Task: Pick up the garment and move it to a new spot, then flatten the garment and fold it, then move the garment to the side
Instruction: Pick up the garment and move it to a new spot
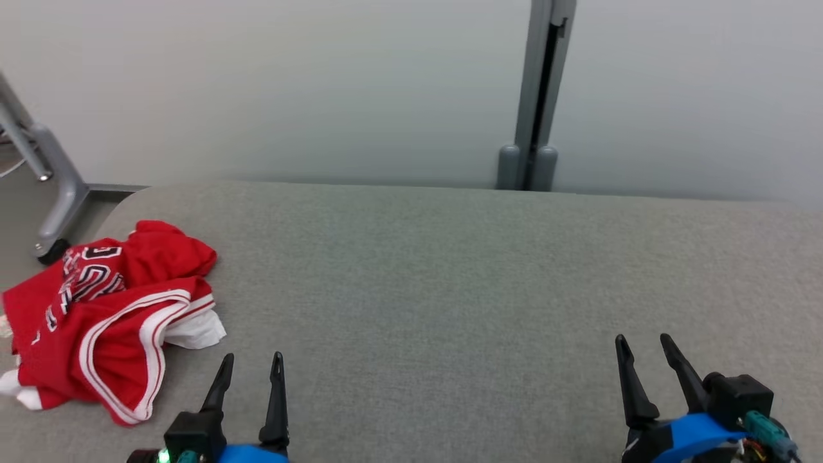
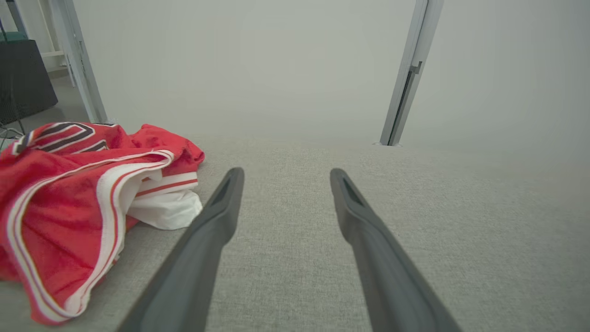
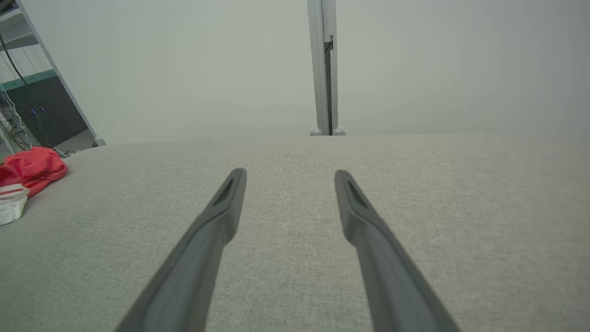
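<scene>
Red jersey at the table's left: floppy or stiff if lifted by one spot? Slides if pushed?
Likely floppy: the jersey lies crumpled in soft folds on the grey table, so a one-spot lift would probably leave most dangling. Probably light; its layers look thin. Pushed, it may bunch rather than slide on that textured cover.

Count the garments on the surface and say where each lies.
1. A red jersey lies crumpled at the surface's left edge, left of the left tool. The white cloth under it may be lining or a second garment.
</scene>
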Robot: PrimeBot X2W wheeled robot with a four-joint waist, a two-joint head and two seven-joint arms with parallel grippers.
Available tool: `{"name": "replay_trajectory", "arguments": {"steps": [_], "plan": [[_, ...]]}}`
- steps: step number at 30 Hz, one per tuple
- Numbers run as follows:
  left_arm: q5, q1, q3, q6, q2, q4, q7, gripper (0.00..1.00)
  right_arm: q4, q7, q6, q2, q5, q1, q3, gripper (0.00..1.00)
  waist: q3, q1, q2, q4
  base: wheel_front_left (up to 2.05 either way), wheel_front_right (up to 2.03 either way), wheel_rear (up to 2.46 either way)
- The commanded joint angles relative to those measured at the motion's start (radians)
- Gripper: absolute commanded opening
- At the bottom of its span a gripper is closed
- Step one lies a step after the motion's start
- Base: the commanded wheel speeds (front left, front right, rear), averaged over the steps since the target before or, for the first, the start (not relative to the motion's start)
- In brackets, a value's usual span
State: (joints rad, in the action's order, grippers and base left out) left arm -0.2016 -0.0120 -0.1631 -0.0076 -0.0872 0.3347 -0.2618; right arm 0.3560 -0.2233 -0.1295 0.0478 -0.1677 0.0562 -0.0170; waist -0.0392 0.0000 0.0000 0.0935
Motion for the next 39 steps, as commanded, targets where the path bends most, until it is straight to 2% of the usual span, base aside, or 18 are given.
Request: {"name": "replay_trajectory", "arguments": {"steps": [1,13,19,27,31,34,39], "plan": [[0.003,0.012,0.002,0.006,-0.004,-0.004,-0.005,1.00,-0.011,0.002,-0.002,0.005,0.002,-0.007,-0.003,1.00,0.019,0.0000,0.0000,0.057,0.00,0.00,0.00],[-0.009,-0.004,0.020,0.021,-0.023,-0.012,-0.005,1.00,-0.025,0.008,-0.002,0.005,-0.009,-0.007,0.017,1.00,0.032,0.0000,0.0000,0.318,0.00,0.00,0.00],[-0.017,-0.022,0.032,0.032,-0.030,-0.027,-0.005,1.00,-0.022,0.006,-0.001,0.005,-0.016,0.002,0.031,1.00,0.036,0.0000,0.0000,0.382,0.00,0.00,0.00],[-0.032,-0.018,0.042,0.039,-0.036,-0.043,-0.002,1.00,-0.015,0.004,-0.001,0.005,-0.020,0.011,0.045,1.00,0.043,0.0000,0.0000,0.374,0.00,0.00,0.00],[-0.074,0.044,0.075,0.023,-0.061,-0.082,0.045,1.00,-0.022,0.007,-0.001,0.005,-0.017,0.015,0.040,1.00,0.055,0.0000,0.0000,0.350,0.00,0.00,0.00],[-0.109,0.125,0.103,0.001,-0.108,-0.124,0.138,1.00,-0.037,0.013,-0.001,0.005,-0.004,0.023,0.031,1.00,0.077,0.0000,0.0000,0.328,0.00,0.00,0.00],[-0.164,0.301,0.147,-0.026,-0.212,-0.120,0.373,1.00,-0.071,0.029,-0.001,0.005,0.018,0.047,0.031,1.00,0.144,0.0000,0.0000,0.272,0.00,0.00,0.00]]}}
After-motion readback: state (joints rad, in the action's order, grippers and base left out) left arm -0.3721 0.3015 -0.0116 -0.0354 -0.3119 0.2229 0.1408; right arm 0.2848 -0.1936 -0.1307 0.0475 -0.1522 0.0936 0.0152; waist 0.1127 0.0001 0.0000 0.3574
